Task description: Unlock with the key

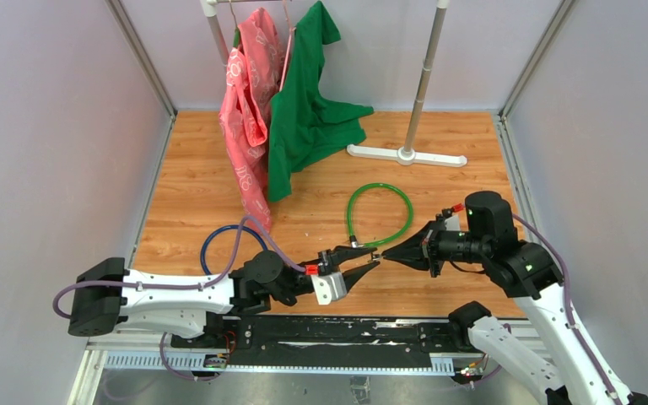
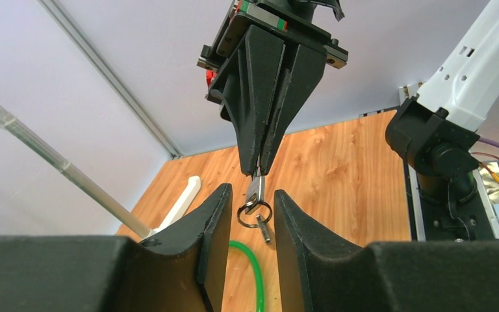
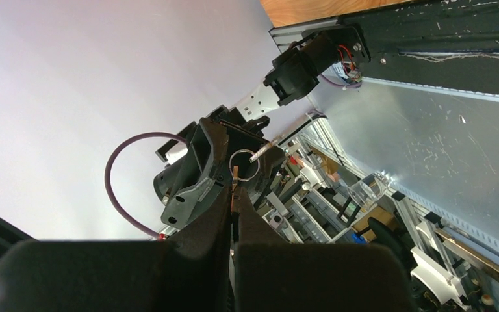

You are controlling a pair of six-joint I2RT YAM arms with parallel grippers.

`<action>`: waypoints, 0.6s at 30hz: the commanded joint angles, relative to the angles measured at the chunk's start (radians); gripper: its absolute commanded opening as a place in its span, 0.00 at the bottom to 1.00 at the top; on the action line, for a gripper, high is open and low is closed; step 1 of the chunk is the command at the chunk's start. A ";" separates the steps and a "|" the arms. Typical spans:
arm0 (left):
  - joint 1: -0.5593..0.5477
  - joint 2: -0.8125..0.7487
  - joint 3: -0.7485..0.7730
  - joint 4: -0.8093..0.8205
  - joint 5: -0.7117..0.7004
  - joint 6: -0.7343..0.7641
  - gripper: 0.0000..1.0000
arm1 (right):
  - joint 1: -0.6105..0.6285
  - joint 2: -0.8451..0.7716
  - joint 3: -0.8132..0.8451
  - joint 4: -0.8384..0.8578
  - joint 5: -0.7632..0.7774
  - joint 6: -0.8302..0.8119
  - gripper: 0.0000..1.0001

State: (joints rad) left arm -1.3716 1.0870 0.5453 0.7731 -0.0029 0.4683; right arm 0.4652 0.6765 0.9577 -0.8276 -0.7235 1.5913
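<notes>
Hanging in the air between the two arms, the key (image 2: pixel 255 190) is pinched by its blade end in the right gripper (image 2: pixel 258 170), whose jaws are clenched flat together on it; a metal ring (image 2: pixel 255 214) dangles from the key's head, and a second, smaller key (image 2: pixel 264 231) hangs off that ring at a slant. The left gripper (image 1: pixel 377 256) faces the right one tip to tip, its fingers (image 2: pixel 216 227) parted and standing one on each side of the ring; a gap shows on both sides, so these jaws are released and grasp nothing. From the right wrist camera the ring sits just past the closed tips, with the left arm's dark wrist behind it. All of this floats above the near middle of the wooden table (image 1: pixel 439 202); just beyond it on the boards lies a green cable loop (image 1: pixel 410 211), and a blue cable loop (image 1: pixel 204 246) lies to the left, near the left arm. At the far end a rack's white foot (image 1: pixel 405 155) rests on the wood; a green garment (image 1: pixel 304 110) and a pink garment (image 1: pixel 249 110) hang from the rack, their hems trailing on the table.
</notes>
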 commanded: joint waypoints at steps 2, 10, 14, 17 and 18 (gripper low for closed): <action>-0.015 0.014 0.007 0.049 0.005 0.022 0.33 | 0.013 -0.017 -0.021 0.029 -0.040 0.024 0.00; -0.020 0.017 0.011 0.049 0.006 0.011 0.13 | 0.013 -0.025 -0.023 0.006 -0.027 0.021 0.00; -0.025 0.019 0.011 0.048 0.005 0.003 0.07 | 0.013 -0.029 -0.034 0.004 -0.025 0.025 0.00; -0.027 0.019 0.012 0.048 -0.023 -0.007 0.06 | 0.013 -0.031 -0.039 0.004 -0.025 0.026 0.00; -0.027 0.019 0.012 0.048 -0.024 -0.009 0.08 | 0.013 -0.031 -0.039 0.004 -0.026 0.027 0.00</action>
State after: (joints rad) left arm -1.3861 1.1004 0.5453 0.7868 -0.0071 0.4721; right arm 0.4652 0.6533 0.9363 -0.8154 -0.7330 1.6062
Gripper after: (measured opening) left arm 0.246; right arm 0.009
